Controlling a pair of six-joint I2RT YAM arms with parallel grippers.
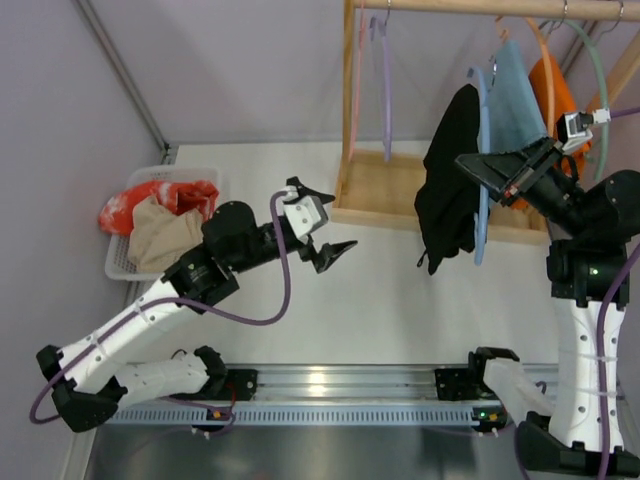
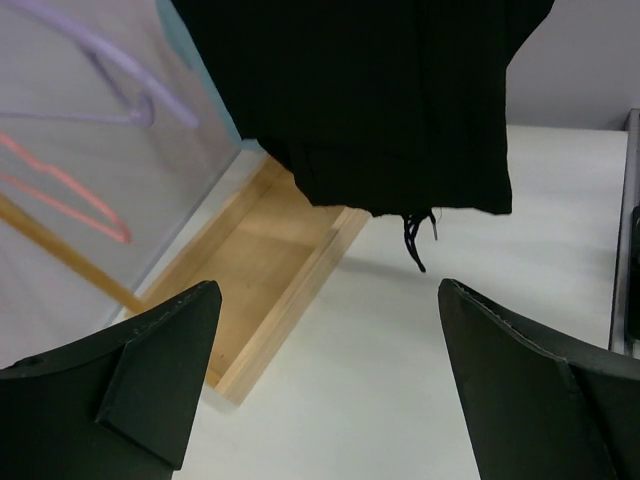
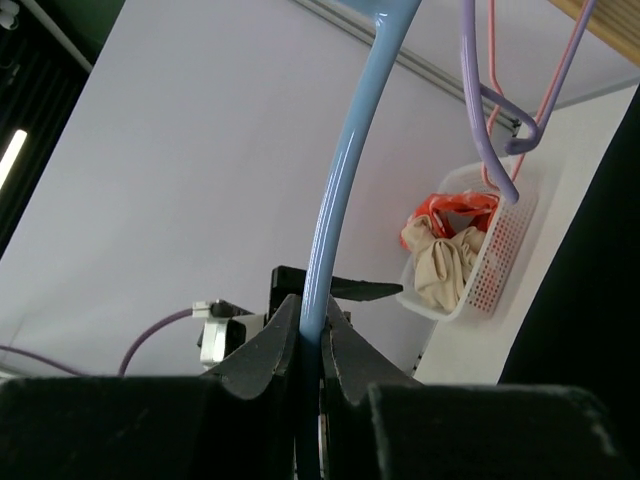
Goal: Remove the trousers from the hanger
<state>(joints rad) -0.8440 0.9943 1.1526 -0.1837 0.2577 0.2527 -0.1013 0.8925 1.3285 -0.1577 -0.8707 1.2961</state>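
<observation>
STEP: bracing, pull not yet begun | RIGHT: right gripper (image 3: 310, 335) clamped on the hanger (image 3: 345, 180), far right | LEFT: left gripper (image 1: 322, 218) spread wide, mid-table, facing the trousers (image 1: 448, 180) draped over the hanger | NEXT: likely reach right, pinch the hem, draw it clear.

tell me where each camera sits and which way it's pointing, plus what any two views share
Top external: above and behind the robot, looking down on the table, with the trousers on the hanger; both arms show.
Left wrist: on the left arm, facing the trousers' hem and the wooden rack base; the open left gripper frames it.
Right wrist: on the right arm, looking up the hanger; the right gripper is shut on it.
Shared: the basket shows in top and right wrist views.
</observation>
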